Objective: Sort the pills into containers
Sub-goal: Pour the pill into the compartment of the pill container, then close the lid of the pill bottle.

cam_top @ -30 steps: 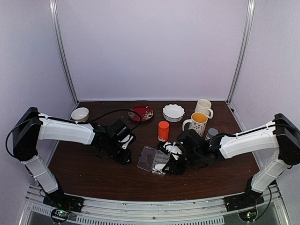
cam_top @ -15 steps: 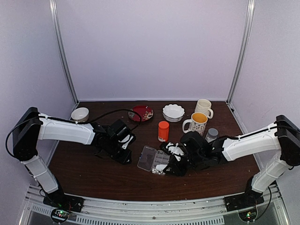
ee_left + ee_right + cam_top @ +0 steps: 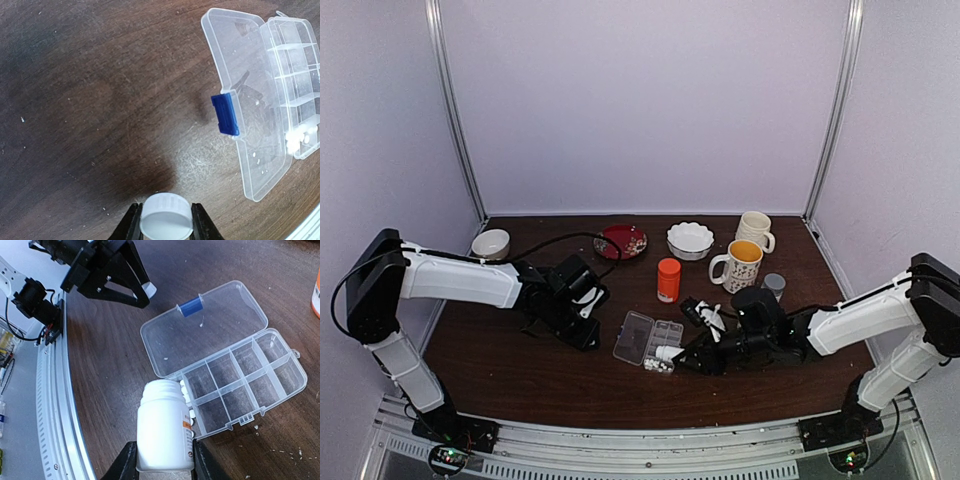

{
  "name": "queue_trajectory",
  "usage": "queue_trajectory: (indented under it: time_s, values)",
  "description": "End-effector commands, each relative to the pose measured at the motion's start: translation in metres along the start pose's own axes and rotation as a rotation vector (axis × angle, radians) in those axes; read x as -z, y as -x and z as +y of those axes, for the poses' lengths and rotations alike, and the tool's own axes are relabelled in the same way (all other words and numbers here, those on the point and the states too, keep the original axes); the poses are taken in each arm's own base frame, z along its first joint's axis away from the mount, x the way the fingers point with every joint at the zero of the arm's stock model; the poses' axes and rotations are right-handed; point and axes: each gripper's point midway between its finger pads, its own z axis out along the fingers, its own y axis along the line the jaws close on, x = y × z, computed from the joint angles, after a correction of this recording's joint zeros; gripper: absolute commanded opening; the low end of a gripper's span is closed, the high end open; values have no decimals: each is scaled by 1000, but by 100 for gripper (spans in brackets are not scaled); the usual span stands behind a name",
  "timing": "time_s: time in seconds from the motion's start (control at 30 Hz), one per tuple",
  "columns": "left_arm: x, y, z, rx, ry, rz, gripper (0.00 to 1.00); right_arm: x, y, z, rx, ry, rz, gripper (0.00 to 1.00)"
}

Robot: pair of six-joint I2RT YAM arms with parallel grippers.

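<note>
at the organizer's [image 3: 210, 335] near end, few pills [image 3: 185, 392] — most cells [image 3: 235, 402] empty. right gripper [image 3: 164, 460] clamps the bottle [image 3: 164, 430], left gripper [image 3: 166, 226] the cap [image 3: 166, 217].

Right gripper [image 3: 680, 356] pinches a white bottle [image 3: 667, 352] lying sideways, mouth at the open organizer [image 3: 666, 331] just past the fingertips. White specks there, probably pills [image 3: 654, 365]. Left gripper [image 3: 588, 338] well apart, fingertips pointing toward the lid [image 3: 632, 336].

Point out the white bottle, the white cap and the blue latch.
white bottle [image 3: 162, 432], right wrist view, its body
white cap [image 3: 166, 226], left wrist view, flat top
blue latch [image 3: 225, 114], left wrist view, centre
</note>
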Motion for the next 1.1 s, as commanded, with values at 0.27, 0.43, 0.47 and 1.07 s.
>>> queue_trajectory:
  time_s: [0.27,0.43,0.47,1.07]
  values:
    - [75,41,-9,-18,16,-135,24,63,71,49,93,204,-392,0]
    - [129,64,-22,-24,-34,-225,24,117,120,80,205,238,-617,0]
    - [140,69,-26,-26,-53,-246,24,129,131,86,228,238,-665,0]
    - [294,105,-110,-59,-586,-528,25,325,217,167,382,369,-1341,0]
